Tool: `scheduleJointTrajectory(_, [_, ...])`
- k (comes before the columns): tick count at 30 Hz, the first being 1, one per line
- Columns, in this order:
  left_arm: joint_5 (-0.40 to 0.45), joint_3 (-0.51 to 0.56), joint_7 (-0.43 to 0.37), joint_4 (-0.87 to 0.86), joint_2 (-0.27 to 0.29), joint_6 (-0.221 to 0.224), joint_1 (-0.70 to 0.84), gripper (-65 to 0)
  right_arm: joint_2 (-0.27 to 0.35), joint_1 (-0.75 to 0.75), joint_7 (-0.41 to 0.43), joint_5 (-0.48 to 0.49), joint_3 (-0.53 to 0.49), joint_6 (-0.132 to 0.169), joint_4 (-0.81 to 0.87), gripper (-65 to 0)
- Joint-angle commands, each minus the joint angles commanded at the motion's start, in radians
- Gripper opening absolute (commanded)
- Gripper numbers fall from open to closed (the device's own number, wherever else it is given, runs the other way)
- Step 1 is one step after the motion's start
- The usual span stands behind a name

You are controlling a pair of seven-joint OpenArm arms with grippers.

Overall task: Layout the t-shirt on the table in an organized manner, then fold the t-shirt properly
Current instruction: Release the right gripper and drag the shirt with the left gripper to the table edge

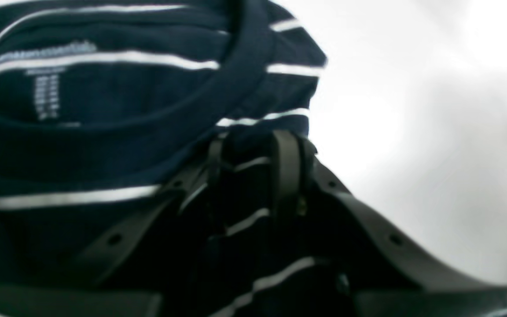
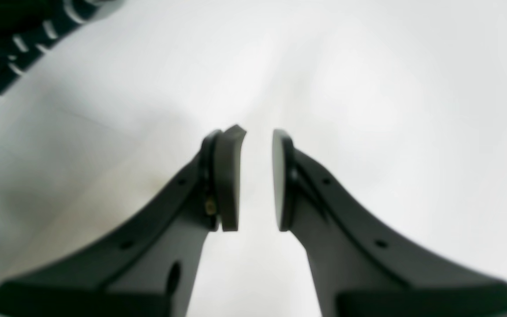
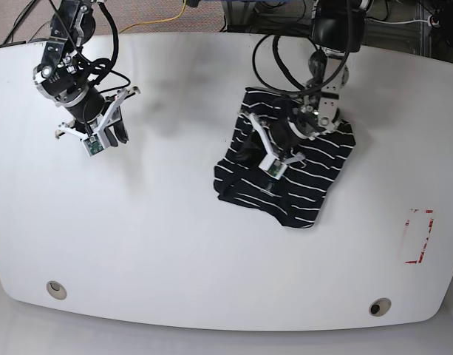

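Observation:
The t-shirt (image 3: 311, 185) lies folded in a rough rectangle on the right half of the white table (image 3: 174, 244). Its collar and size label (image 1: 46, 88) face up in the left wrist view. My left gripper (image 1: 249, 176) is down on the shirt near the collar, its fingers slightly apart on the striped cloth; in the base view the left gripper (image 3: 284, 135) sits over the shirt's upper middle. My right gripper (image 2: 258, 176) hovers over bare table with a narrow gap between its pads and nothing in it. In the base view the right gripper (image 3: 112, 133) is far to the left of the shirt. A shirt edge (image 2: 7, 44) shows at the top left.
A red rectangular mark (image 3: 417, 235) lies near the table's right edge. Two small round metal holes (image 3: 56, 289) (image 3: 379, 306) sit near the front edge. Cables hang behind the back edge.

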Motion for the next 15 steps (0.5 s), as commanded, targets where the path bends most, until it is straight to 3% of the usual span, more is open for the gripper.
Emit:
scheduleJointTrajectory(12, [-0.006, -0.298, -0.002, -0.144, -0.178, -0.120, 0.000, -51.7, -0.008, 0.000, 0.000, 0.006, -0.006, 0.000, 0.000, -53.3])
scheduleJointTrajectory(15, [-0.041, -0.351, -0.002, -0.170, -0.215, -0.120, 0.000, -51.7, -0.008, 0.000, 0.000, 0.006, -0.006, 0.000, 0.000, -53.3])
